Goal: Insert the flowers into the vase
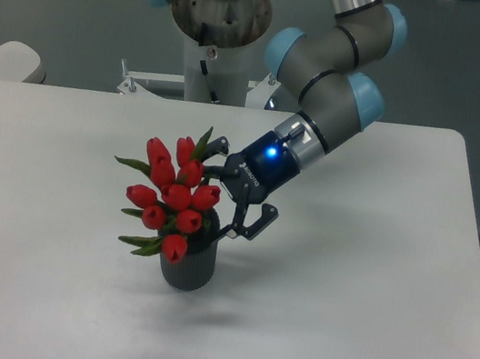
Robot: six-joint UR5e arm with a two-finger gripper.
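The flowers (175, 194), a bunch of red closed tulip heads with green leaves, stand in the vase (187, 267) with their stems down inside it; the heads lean to the upper left. The vase is small, dark grey and ribbed, and stands upright on the white table. My gripper (230, 190) is right beside the bunch on its right, just above the vase's rim. Its two black fingers are spread wide apart, one by the top of the bunch and one (254, 223) by the rim. It is open and holds nothing.
The white table (361, 283) reaches to its right edge and front edge. The arm's base column (215, 55) stands at the back of the table. A pale rounded object (7, 59) sits at the far left, beyond the table.
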